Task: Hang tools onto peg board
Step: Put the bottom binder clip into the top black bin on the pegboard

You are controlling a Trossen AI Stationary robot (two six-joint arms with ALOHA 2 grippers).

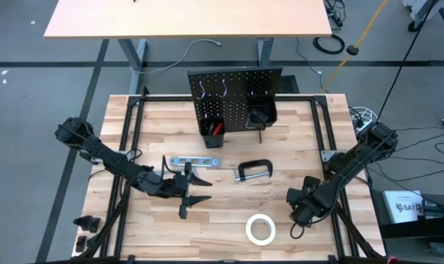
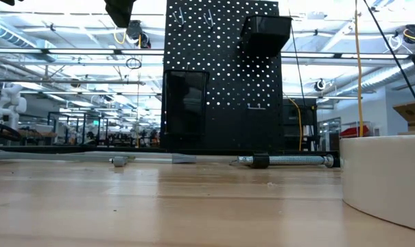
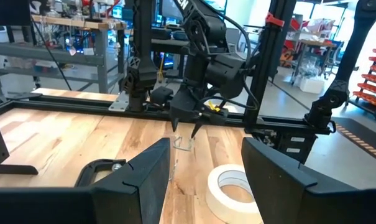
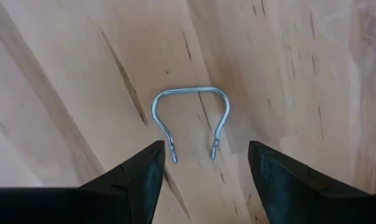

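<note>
The black peg board [image 1: 236,95] stands upright at the table's far middle, with silver hooks [image 1: 202,89] and two black bins; the left bin [image 1: 213,130] holds a red-handled tool. A silver level [image 1: 194,161], a black C-clamp [image 1: 252,171] and a white tape roll [image 1: 260,229] lie flat on the table. My right gripper [image 4: 203,155] is open and points down over a small silver wire hook [image 4: 191,118] lying flat on the wood, one finger on either side of it, not touching. My left gripper [image 1: 205,188] is open and empty, level, just near of the level.
A black frame [image 1: 126,132] runs around the tabletop's edges. The C-clamp [image 3: 107,167] and tape roll [image 3: 234,190] lie between my two grippers. The tape roll [image 2: 385,178] stands close to the low camera. Another table [image 1: 185,18] stands beyond the far edge.
</note>
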